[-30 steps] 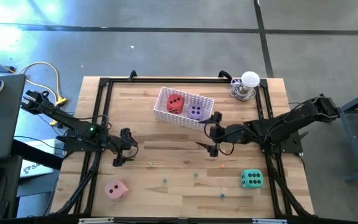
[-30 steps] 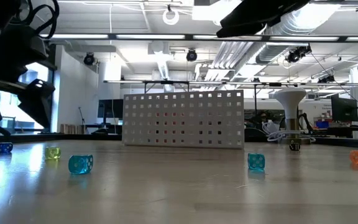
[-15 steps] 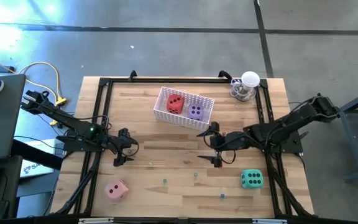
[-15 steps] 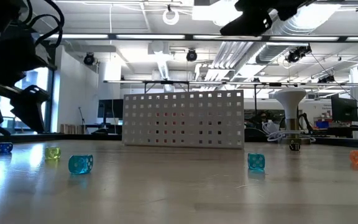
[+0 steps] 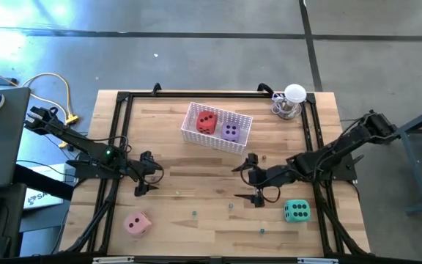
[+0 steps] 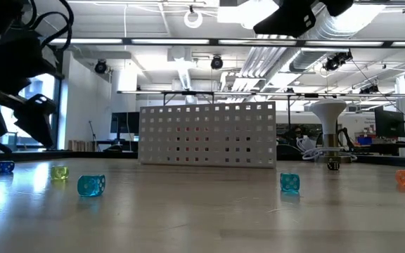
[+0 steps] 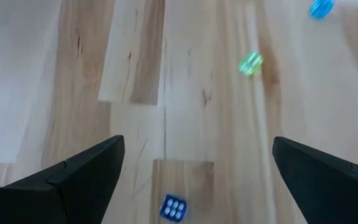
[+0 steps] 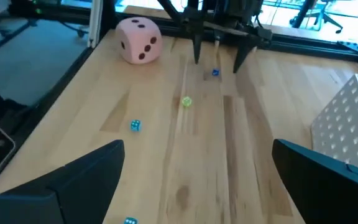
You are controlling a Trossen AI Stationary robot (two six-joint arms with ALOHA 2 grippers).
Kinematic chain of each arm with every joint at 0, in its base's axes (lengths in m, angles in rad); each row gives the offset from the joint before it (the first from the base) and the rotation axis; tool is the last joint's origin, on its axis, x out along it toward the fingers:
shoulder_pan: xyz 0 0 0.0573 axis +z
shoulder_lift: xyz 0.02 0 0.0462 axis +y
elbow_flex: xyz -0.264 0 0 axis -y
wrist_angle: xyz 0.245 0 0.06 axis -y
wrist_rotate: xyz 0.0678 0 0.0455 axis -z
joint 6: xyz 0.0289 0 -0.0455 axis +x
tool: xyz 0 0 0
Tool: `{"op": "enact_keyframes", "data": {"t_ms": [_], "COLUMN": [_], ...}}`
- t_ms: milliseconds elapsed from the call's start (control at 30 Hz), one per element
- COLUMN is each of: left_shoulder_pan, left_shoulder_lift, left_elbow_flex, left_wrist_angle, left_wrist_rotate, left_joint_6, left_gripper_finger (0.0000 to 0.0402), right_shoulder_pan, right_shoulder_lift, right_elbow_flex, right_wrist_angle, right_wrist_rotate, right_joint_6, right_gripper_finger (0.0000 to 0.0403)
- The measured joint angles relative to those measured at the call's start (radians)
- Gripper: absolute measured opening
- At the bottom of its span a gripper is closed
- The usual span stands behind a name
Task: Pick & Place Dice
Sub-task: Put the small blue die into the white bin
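Note:
The red die (image 5: 206, 122) and purple die (image 5: 231, 132) sit inside the white perforated basket (image 5: 193, 132) toward the table's far side. The green die (image 5: 296, 211) rests on the table near the right near corner. The pink die (image 5: 137, 223) (image 8: 140, 40) rests near the left near corner. My right gripper (image 5: 246, 178) (image 8: 197, 146) hangs open over the table between basket and green die, left of the green die. My left gripper (image 5: 142, 174) (image 7: 197, 146) is open over a small blue die, on the far side of the pink die. Neither holds anything.
Several small translucent dice lie scattered on the near half of the table (image 5: 194, 214) (image 6: 91, 185) (image 7: 250, 63). A white lamp-like object (image 5: 291, 101) stands at the far right corner. A black frame (image 5: 123, 99) runs round the table. Bare wood lies between the two grippers.
My right gripper has moved from beside the basket toward the table's near edge, closer to the green die, staying open. The left arm has kept about still. The dice have not moved.

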Motion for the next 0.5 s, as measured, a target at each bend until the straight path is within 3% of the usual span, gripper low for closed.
{"op": "enact_keyframes", "data": {"t_ms": [233,500], "left_shoulder_pan": [0.0,-0.004], "left_shoulder_lift": [0.0,0.013], "left_elbow_flex": [0.0,0.0], "left_wrist_angle": [0.163,0.202], "left_wrist_rotate": [-0.001,-0.029], "left_joint_6": [0.005,0.174], "left_gripper_finger": [0.04,0.04], "right_shoulder_pan": [-0.007,-0.045], "right_shoulder_lift": [0.001,0.001], "right_elbow_flex": [0.0,0.0], "right_wrist_angle": [0.007,0.016], "right_wrist_rotate": [0.001,0.001], "right_joint_6": [-0.047,-0.047], "right_gripper_finger": [0.04,0.04]}}
